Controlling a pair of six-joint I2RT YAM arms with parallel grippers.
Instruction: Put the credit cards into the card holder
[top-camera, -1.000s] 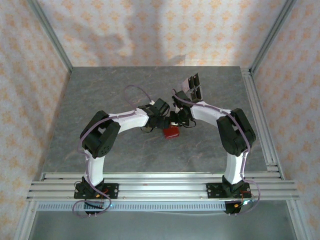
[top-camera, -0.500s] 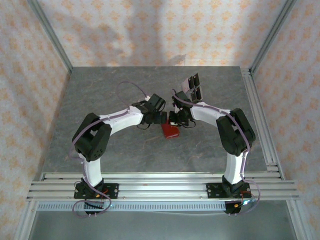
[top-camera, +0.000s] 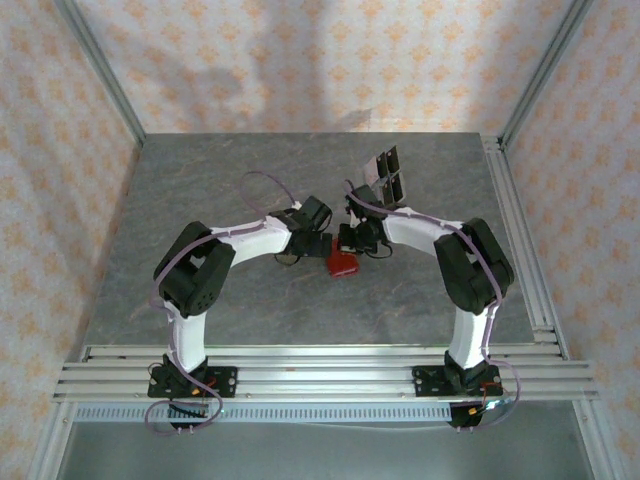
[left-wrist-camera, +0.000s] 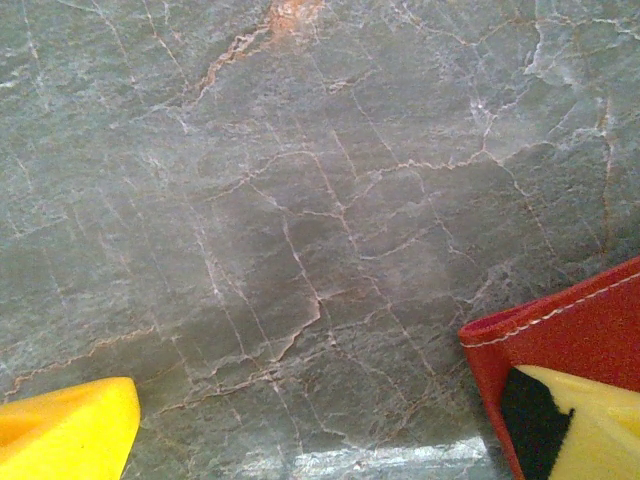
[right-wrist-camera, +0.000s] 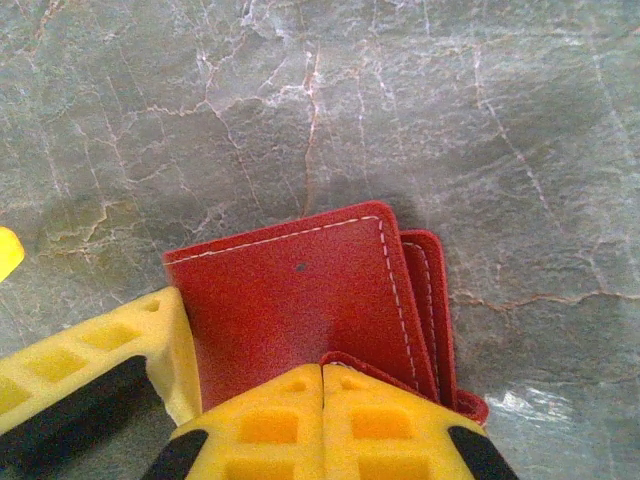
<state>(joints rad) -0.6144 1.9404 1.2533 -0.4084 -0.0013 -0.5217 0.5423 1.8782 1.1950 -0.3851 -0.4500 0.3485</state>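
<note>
Right gripper (right-wrist-camera: 322, 392) jaws are pressed flat together, with no gap down the seam between the 2 yellow fingers. Their tips sit at the near edge of the card holder (right-wrist-camera: 290, 300), where a thin red lip curls against them. Whether a leaf of it is pinched between the pads cannot be told.

Left gripper (left-wrist-camera: 325, 400) jaws stand spread wide and hold nothing. In the left wrist view, 1 finger (left-wrist-camera: 590, 425) overlaps the stitched corner of the red holder, and the other (left-wrist-camera: 65, 430) is well apart from it, over bare stone. In the right wrist view that nearer left finger (right-wrist-camera: 110, 350) lies against the holder's left edge.

The card holder lies flat on the grey marbled table (right-wrist-camera: 450, 120). It is folded, with 2 more red layers showing stepped along its right side. White stitching runs along its top and right edges.

From above, the holder (top-camera: 342, 264) sits near the middle of the table. Both arms bend inward, their wrists meeting just behind it. A clear stand (top-camera: 388, 172) with dark rectangles is further back, near the right arm.
</note>
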